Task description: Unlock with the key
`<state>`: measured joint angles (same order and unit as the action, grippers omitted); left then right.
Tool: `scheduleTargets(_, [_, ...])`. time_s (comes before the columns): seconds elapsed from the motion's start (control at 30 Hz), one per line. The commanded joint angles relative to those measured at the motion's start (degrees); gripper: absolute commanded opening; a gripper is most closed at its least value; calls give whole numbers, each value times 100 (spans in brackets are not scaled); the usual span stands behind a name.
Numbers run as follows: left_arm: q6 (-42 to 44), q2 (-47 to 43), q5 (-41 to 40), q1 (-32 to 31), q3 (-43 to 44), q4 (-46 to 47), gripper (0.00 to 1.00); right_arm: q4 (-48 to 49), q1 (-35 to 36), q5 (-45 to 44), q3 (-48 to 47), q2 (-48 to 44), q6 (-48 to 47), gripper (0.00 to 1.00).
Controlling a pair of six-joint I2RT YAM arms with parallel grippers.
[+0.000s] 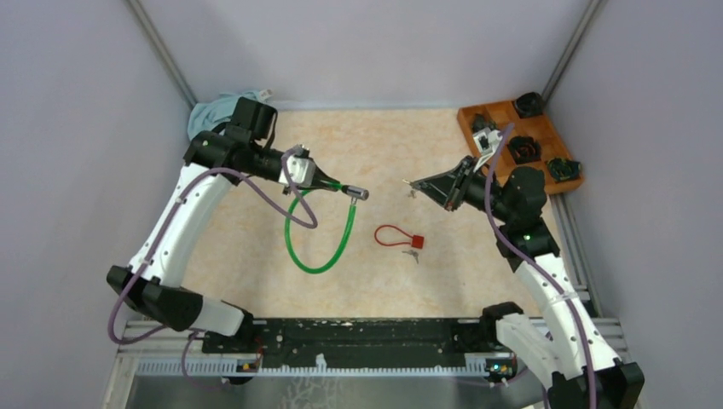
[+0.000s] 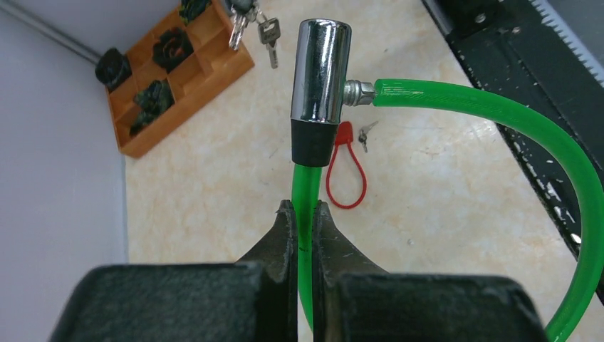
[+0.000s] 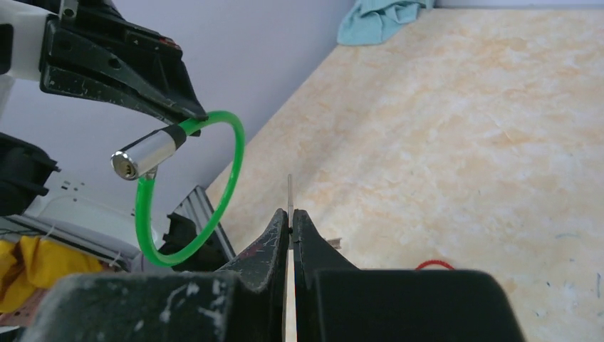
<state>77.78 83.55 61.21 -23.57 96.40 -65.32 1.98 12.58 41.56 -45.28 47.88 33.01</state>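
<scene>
The left gripper (image 2: 304, 214) pinches the green cable (image 2: 427, 96) behind its chrome barrel (image 2: 320, 71), which points rightward at the silver key (image 3: 290, 194) pinched by the right gripper (image 3: 290, 217).

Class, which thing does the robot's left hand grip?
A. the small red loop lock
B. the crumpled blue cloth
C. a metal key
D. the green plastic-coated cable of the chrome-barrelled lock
D: the left hand is shut on the green plastic-coated cable just below the chrome lock barrel.
</scene>
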Motion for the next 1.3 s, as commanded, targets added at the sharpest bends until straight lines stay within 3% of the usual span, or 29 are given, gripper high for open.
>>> scheduleTargets(0.0, [607,-608,1076,-19,-202,-536,0,886,-34,526,126,-237,280,0])
scheduleTargets(0.13, [281,-1112,1027,-101,-315,43,0,1329,-30,826,217,-364,509,0])
scheduleTargets(0.5, [504,-1430,1524,-244,199,-144,0,2852,-30,1635,454,-373,1567,0])
scheduleTargets(0.73, [760,-1469,1131,-255,-26,-93,0,3247,-30,1700,510,-276,1835,0])
scheduleTargets(0.83, [899,-1699,355,-262,-716,611,0,3036,-28,1541,413,-165,1661,0])
scheduleTargets(1.0, [838,-2161,-1089,-262,-2034,2691,0,1913,346,990,-75,157,688,0])
scheduleTargets(1.13, [569,-2081,-1456,-260,-2080,3174,0,841,1012,128,-502,444,-393,0])
scheduleTargets(1.27, [503,-2208,-1517,-256,-2328,3462,0,885,1303,-376,-419,418,-579,0])
